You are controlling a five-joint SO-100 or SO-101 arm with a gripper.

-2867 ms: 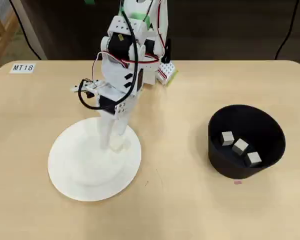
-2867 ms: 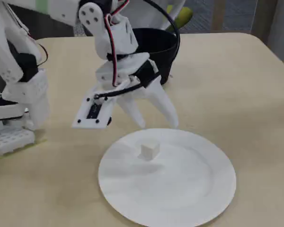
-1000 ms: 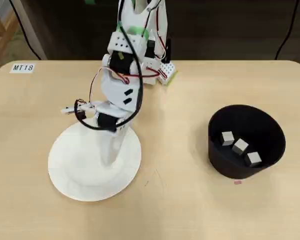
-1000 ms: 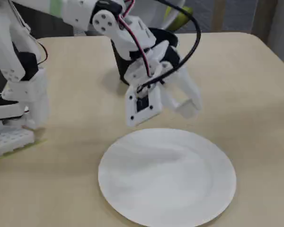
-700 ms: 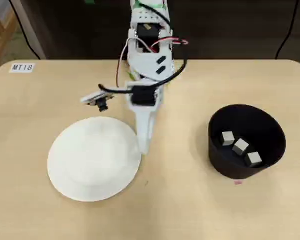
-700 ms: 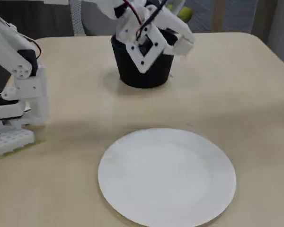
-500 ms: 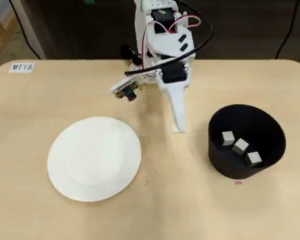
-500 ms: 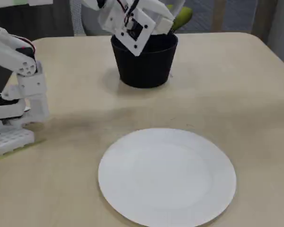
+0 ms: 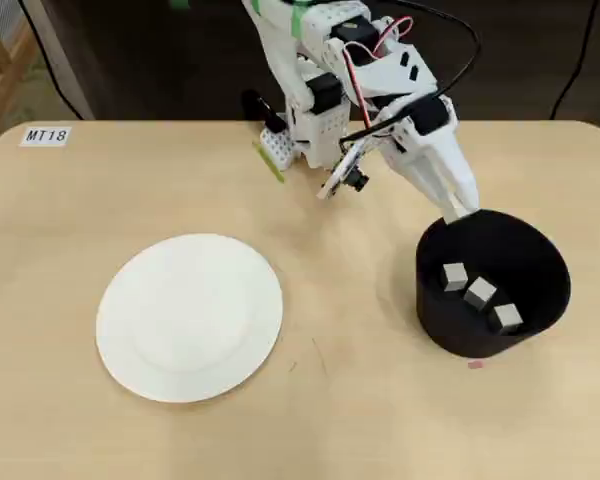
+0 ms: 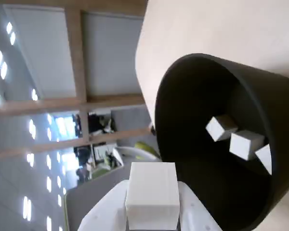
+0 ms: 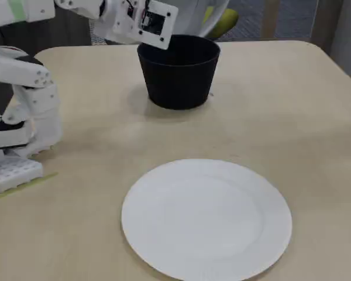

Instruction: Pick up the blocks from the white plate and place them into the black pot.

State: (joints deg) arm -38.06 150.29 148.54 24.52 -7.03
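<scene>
While the gripper point(image 10: 151, 211) squeezes the last block point(image 10: 152, 195), the black pot point(image 10: 250, 96) sits just ahead, to its right in the overhead view, with three blocks point(image 9: 478, 293) inside.

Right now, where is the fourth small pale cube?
In the wrist view the small pale cube sits clamped in the white gripper at the bottom edge, just outside the matte black pot holding three cubes.

In the fixed view, the pot point(image 11: 178, 76) wall hides its contents and the hand's tips. In the wrist view, the bottom edge cuts off the hand point(image 10: 151, 214) and the right edge clips one block point(image 10: 265, 159).
</scene>
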